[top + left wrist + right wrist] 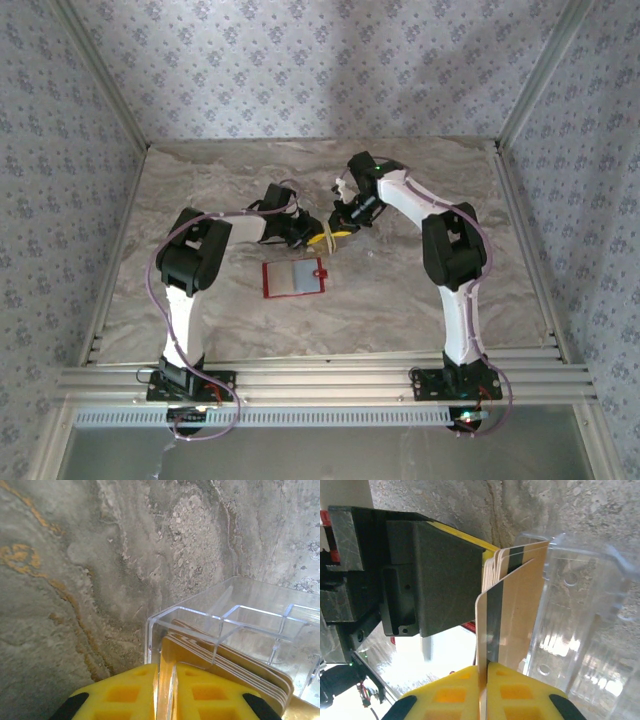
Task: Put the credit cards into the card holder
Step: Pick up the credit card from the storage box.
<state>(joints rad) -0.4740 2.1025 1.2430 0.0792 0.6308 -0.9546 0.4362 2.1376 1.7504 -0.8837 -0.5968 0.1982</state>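
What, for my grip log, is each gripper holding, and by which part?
The left gripper clamps the credit card stack by one end; the right gripper pinches a single card by its near edge.

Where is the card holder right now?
Top view: the card holder lies open on the table, left of centre, just on the near side of the left gripper and right gripper, both shut on credit cards.
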